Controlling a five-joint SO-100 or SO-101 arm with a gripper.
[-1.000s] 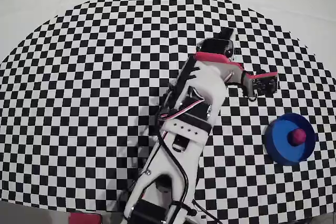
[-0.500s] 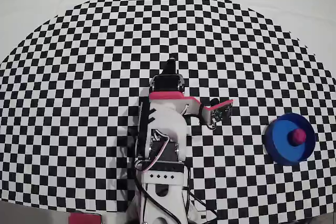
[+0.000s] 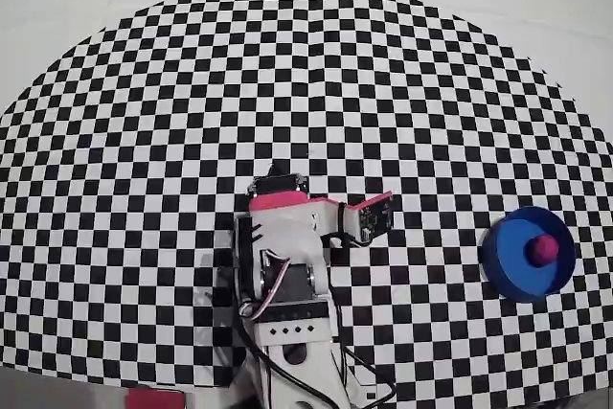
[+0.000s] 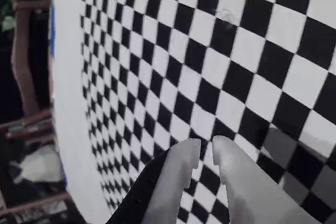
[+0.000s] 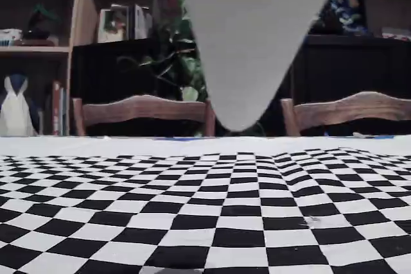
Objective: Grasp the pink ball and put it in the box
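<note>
I see the checkered cloth point(image 3: 192, 93) filling most of the overhead view, with the arm point(image 3: 287, 284) folded back at the lower centre. At the lower right sits the box point(image 3: 506, 273), and the pink ball point(image 3: 543, 249) lies inside it, toward its right side. By my reading the placement is done and what remains is parking the arm. To do that well I would fold it toward its base low and slow, keeping it well apart from the box so nothing gets nudged.

In the wrist view the gripper point(image 4: 206, 152) points over bare checker squares at the lower centre of the frame. Its two pale fingers point(image 4: 181, 169) stand almost together, with only a thin slit between the tips. It holds nothing and touches nothing, so I call it closed and empty.
</note>
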